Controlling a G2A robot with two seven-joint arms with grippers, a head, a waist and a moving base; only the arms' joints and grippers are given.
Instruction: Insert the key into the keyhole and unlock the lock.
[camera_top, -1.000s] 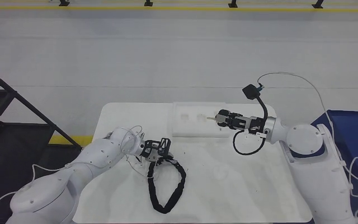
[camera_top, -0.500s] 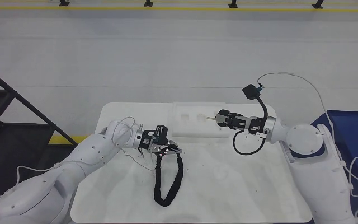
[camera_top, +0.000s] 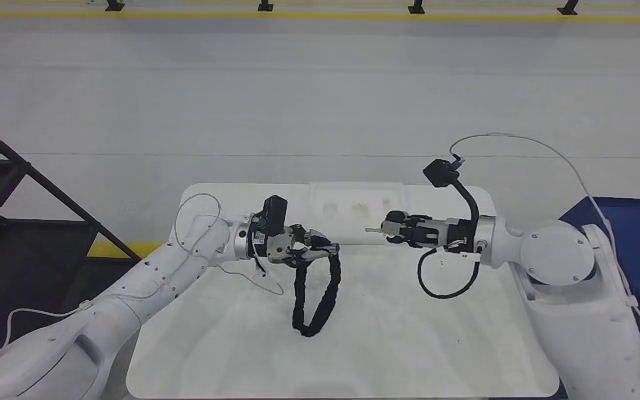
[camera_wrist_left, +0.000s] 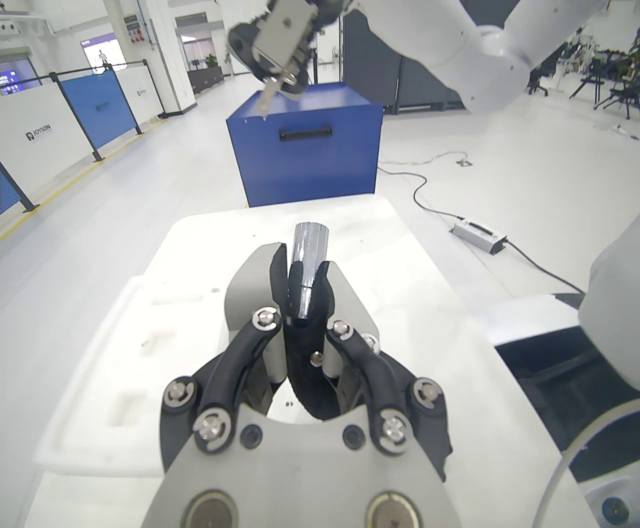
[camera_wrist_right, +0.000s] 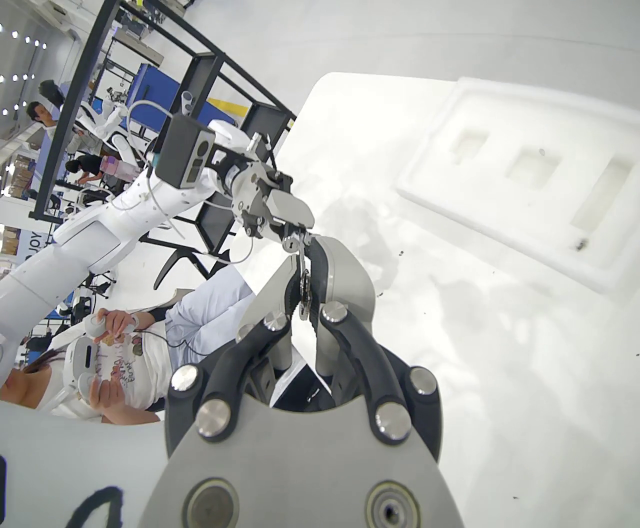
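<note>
My left gripper (camera_top: 303, 246) is shut on the lock's silver cylinder (camera_wrist_left: 310, 240), held above the white table (camera_top: 430, 330). The lock's black covered chain (camera_top: 318, 292) hangs from it in a loop down to the table. My right gripper (camera_top: 397, 228) is shut on the key (camera_top: 374, 228), whose blade points toward the lock with a gap between them. In the right wrist view the key (camera_wrist_right: 303, 280) lines up close to the keyhole end of the lock (camera_wrist_right: 288, 245) in the left gripper (camera_wrist_right: 280, 220). The left wrist view shows the right gripper (camera_wrist_left: 280, 55) farther off with the key (camera_wrist_left: 265, 100).
A white foam tray (camera_top: 350, 212) with rectangular recesses lies at the table's back edge, behind both grippers. A blue box (camera_wrist_left: 305, 145) stands on the floor beside the table on the right arm's side. The table front (camera_top: 400, 360) is bare.
My left arm has swung right and lifted the lock, dragging the chain toward the table's middle. My right gripper has shifted slightly nearer and left with the key.
</note>
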